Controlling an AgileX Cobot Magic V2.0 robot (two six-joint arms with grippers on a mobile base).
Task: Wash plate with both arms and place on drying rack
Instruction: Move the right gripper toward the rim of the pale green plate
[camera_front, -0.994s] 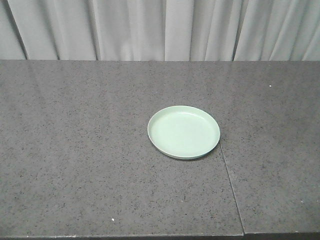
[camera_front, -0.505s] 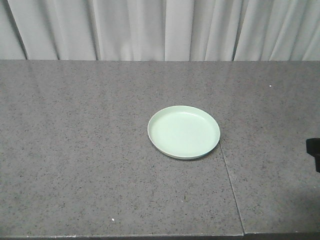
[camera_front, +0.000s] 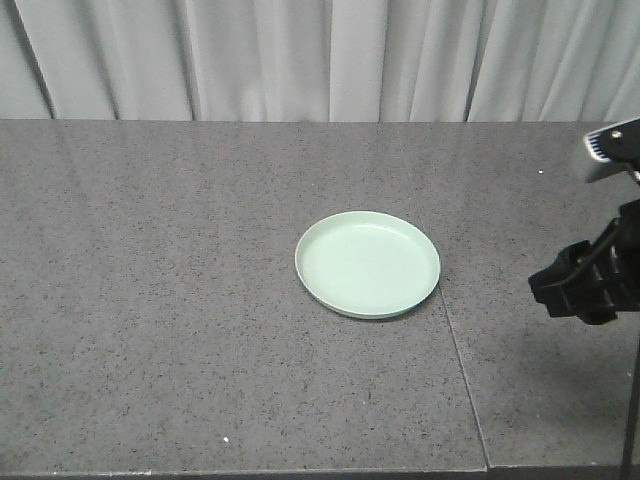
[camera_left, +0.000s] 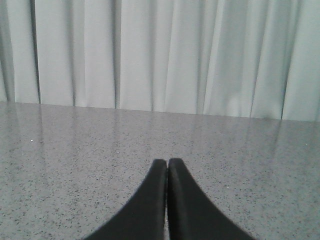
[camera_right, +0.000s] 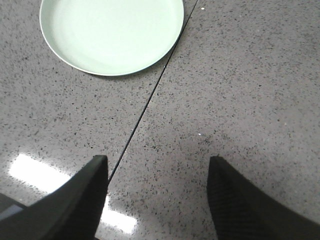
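Note:
The pale mint-green plate (camera_front: 368, 263) lies flat and empty on the speckled grey countertop, near the middle. The right wrist view shows the plate (camera_right: 112, 32) at its top left. My right arm (camera_front: 585, 282) hangs above the counter at the right edge, well to the right of the plate. My right gripper (camera_right: 157, 162) is open, with only bare counter between its fingers. My left gripper (camera_left: 167, 162) is shut with nothing in it, low over the counter and facing the curtain; it does not show in the front view. The drying rack is out of view.
A thin dark seam (camera_front: 460, 375) runs across the countertop just right of the plate, and the seam (camera_right: 145, 107) passes by my right gripper's left finger. A pale curtain (camera_front: 320, 60) hangs behind the counter. The counter's front edge (camera_front: 240, 472) runs along the bottom.
My right arm has come in from the right edge and moved left toward the plate. The plate has not moved.

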